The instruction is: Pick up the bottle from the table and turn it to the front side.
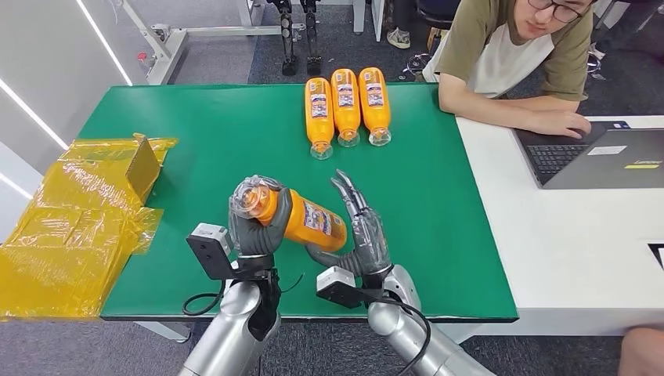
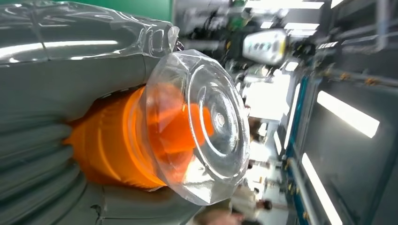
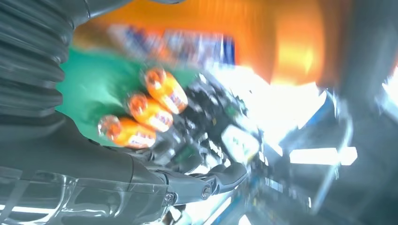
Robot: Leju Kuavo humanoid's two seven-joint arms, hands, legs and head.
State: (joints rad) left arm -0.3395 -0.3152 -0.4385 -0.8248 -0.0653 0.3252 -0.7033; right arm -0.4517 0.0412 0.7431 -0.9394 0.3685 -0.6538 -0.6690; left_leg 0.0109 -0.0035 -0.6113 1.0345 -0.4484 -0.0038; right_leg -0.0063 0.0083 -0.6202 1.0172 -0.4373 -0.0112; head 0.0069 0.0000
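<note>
Left hand (image 1: 254,227) grasps bottle (image 1: 301,219) neck | right hand (image 1: 360,235) fingers spread, beside base | three bottles (image 1: 345,106) behind | laptop (image 1: 603,157) right

The bottle (image 1: 301,217) looks like glossy orange plastic with a clear shiny cap (image 2: 206,126) and paper-ish label, table (image 1: 235,133) is matt green cloth probably, yellow wrap (image 1: 70,227) is crinkly shiny film.

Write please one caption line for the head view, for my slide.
Left hand grips an orange bottle near its cap while the right hand is open near its base above the green table.
</note>
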